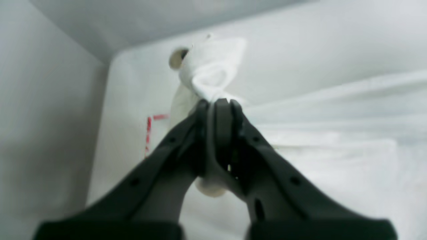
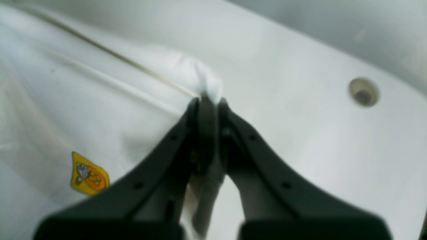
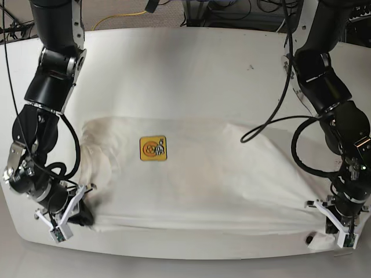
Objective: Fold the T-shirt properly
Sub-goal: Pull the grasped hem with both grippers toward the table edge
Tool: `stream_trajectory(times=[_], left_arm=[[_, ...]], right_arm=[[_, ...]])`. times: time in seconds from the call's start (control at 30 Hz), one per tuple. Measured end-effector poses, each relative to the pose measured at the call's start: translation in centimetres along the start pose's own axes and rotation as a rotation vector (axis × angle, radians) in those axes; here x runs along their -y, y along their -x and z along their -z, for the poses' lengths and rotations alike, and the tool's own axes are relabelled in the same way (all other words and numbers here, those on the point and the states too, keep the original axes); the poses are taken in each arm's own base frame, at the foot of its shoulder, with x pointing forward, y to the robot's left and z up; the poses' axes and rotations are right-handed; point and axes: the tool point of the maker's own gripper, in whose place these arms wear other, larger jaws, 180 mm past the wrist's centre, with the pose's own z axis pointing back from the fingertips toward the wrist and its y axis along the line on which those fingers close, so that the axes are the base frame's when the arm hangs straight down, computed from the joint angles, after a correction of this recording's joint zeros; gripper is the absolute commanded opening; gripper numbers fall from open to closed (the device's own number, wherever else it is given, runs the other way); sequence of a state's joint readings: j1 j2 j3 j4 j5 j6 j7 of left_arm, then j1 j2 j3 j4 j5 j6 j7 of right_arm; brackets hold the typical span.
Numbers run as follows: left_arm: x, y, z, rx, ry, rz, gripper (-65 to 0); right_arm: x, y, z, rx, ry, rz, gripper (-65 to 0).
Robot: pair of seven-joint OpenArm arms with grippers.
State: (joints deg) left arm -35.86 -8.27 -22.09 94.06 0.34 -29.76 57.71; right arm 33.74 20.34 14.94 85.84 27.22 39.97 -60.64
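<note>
T-shirt [image 3: 232, 179] of off-white cotton, with a small yellow-orange square badge [image 3: 153, 148], lies spread across the white table [image 3: 191, 69], and its near edge is pulled into a straight line between my two grippers. My left gripper [image 1: 217, 101], at the near right corner, has its jaws closed on a bunch of the fabric. My right gripper [image 2: 206, 100], at the near left corner, also pinches the cloth. I judge both corners are held so that the edge stays tight for the fold.

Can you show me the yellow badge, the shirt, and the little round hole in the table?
Yellow badge [image 3: 153, 148], base view, its middle.
T-shirt [image 3: 232, 179], base view, plain cloth.
Round hole [image 2: 363, 92], right wrist view, its centre.
</note>
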Motion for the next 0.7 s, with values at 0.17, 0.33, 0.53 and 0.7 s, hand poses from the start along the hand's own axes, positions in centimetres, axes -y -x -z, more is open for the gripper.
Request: stream_trajectory(times=[0.17, 0.33, 0.53, 0.7], left_arm=[[-2.4, -7.0, -2.1, 0.144, -0.063, -0.001, -65.0], [-3.9, -12.2, -4.9, 0.272, -0.114, 0.008, -65.0], [-5.5, -13.5, -6.6, 0.305, -0.188, 0.020, -65.0], [-3.7, -10.0, -5.9, 0.243, -0.158, 0.045, -65.0]], right_arm=[[2.3, -7.3, -1.4, 0.102, 0.026, -0.096, -65.0], [4.7, -13.8, -4.5, 0.216, 0.061, -0.164, -65.0], [6.8, -15.1, -7.3, 0.218, 0.107, -0.190, -65.0], [6.1, -9.8, -6.2, 0.166, 0.038, -0.099, -65.0]])
